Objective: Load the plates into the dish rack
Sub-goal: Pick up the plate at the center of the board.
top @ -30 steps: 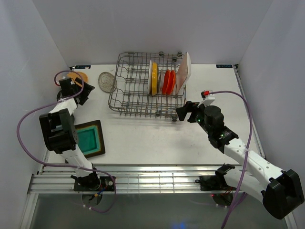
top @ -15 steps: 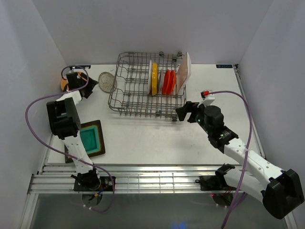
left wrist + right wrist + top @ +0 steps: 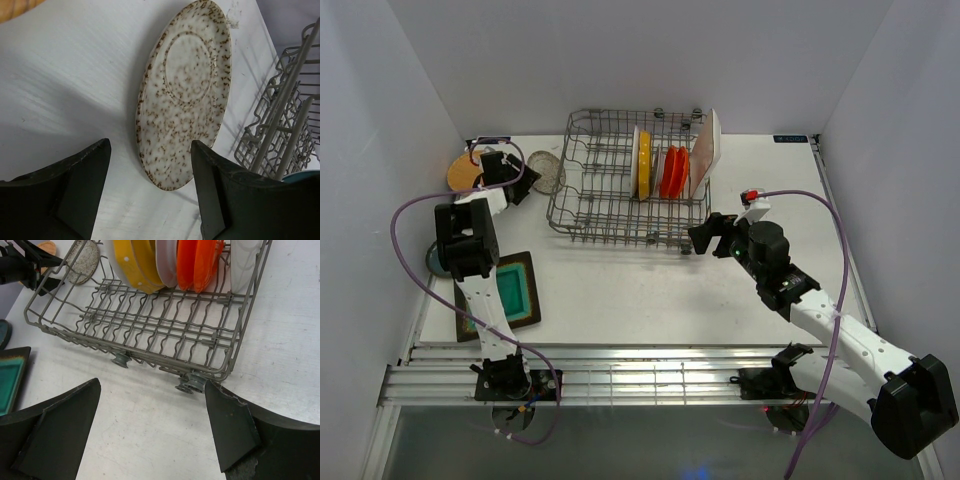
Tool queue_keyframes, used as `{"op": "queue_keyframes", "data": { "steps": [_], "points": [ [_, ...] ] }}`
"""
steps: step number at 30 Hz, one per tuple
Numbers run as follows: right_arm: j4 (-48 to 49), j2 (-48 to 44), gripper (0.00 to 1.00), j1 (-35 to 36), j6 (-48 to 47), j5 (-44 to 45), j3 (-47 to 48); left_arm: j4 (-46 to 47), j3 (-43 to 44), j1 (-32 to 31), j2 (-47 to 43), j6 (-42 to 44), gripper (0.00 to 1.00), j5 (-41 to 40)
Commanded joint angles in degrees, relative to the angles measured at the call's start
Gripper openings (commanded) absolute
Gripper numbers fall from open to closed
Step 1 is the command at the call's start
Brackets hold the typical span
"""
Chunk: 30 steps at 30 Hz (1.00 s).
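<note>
L gripper (image 3: 150, 165) hangs jaws apart, empty, over speckled grey plate (image 3: 187, 95) flat on table just left of dish rack (image 3: 620, 238), R gripper (image 3: 150, 405) likewise spread + empty by its near edge; est. roughly half done: yellow plate (image 3: 643, 163), orange-red plate (image 3: 672, 172), white rect. plate (image 3: 708, 150) racked upright, wooden plate (image 3: 463, 172) + sq. teal plate (image 3: 508, 292) not yet racked.

The dish rack (image 3: 620, 190) stands far-centre on the table (image 3: 650, 290) with several plates (image 3: 665, 170) upright in its right end, one plate (image 3: 548, 172) just left of it (flat on the table), a second plate (image 3: 460, 172) further left, and a square plate (image 3: 520, 290) at the near left.
</note>
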Motion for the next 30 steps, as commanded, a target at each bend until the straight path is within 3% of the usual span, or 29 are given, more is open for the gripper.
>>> {"op": "queue_keyframes", "data": {
  "steps": [1, 30],
  "points": [
    [2.73, 0.10, 0.90, -0.08, -0.61, -0.17, 2.40, 1.07, 1.25, -0.18, 0.65, 0.57, 0.75, -1.05],
    [2.73, 0.72, 0.90, -0.08, -0.61, -0.17, 2.58, 2.31, 3.80, -0.71, 4.96, -0.83, 0.58, 2.73]
  ]
}}
